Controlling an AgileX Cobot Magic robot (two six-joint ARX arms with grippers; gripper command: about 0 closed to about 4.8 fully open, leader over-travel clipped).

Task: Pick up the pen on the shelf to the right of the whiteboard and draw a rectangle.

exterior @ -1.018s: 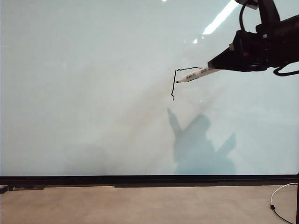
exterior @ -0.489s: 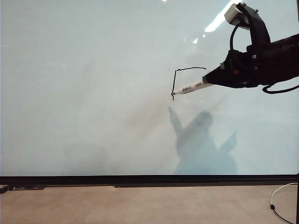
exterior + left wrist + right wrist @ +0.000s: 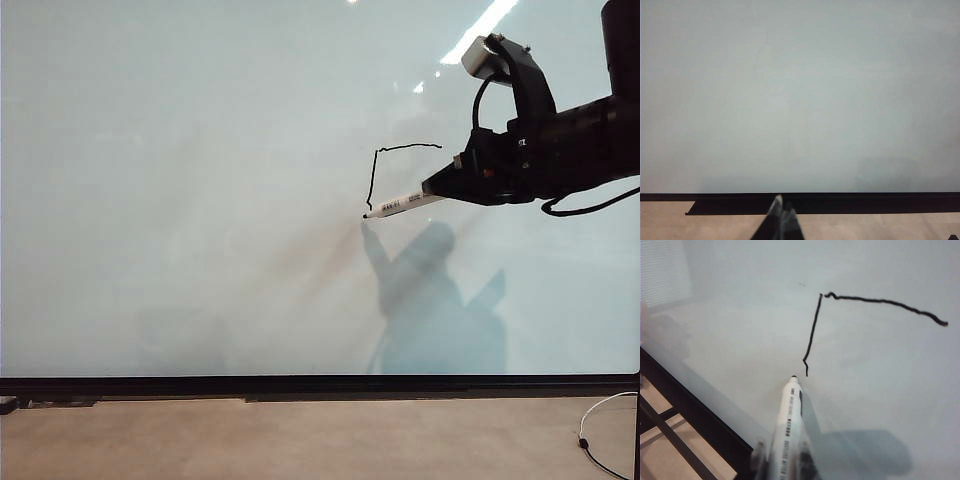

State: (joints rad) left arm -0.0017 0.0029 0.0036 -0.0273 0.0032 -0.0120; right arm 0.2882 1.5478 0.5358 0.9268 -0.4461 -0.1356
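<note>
The right gripper (image 3: 440, 186) is clamped on the pen (image 3: 402, 204), and it has come down and leftward since a second ago: then the pen tip sat near the top left corner of the drawn line, half a second ago it was at the foot of the vertical stroke, and now it sits just below and slightly left of that stroke's lower end. The drawn line itself looks unchanged over that second, a top stroke and a left stroke only, so the rectangle (image 3: 390, 165) is half done. The right arm reaches in from the right of the exterior view, roughly level, with its wrist camera riding above it and a dark cable looping beneath. The pen slants down and left from the gripper toward the whiteboard (image 3: 200, 180); in the right wrist view the black tip of the pen (image 3: 789, 415) is just short of the stroke's end, and whether it touches the board I cannot tell. The arm's shadow falls on the board below the pen. The left gripper (image 3: 781, 222) shows in its own wrist view with its fingertips together, low before the board's black bottom edge (image 3: 300, 385), well apart from the drawing. Below the board lies a tan surface (image 3: 300, 440), with a thin white cable (image 3: 598, 430) curling at its right end.
</note>
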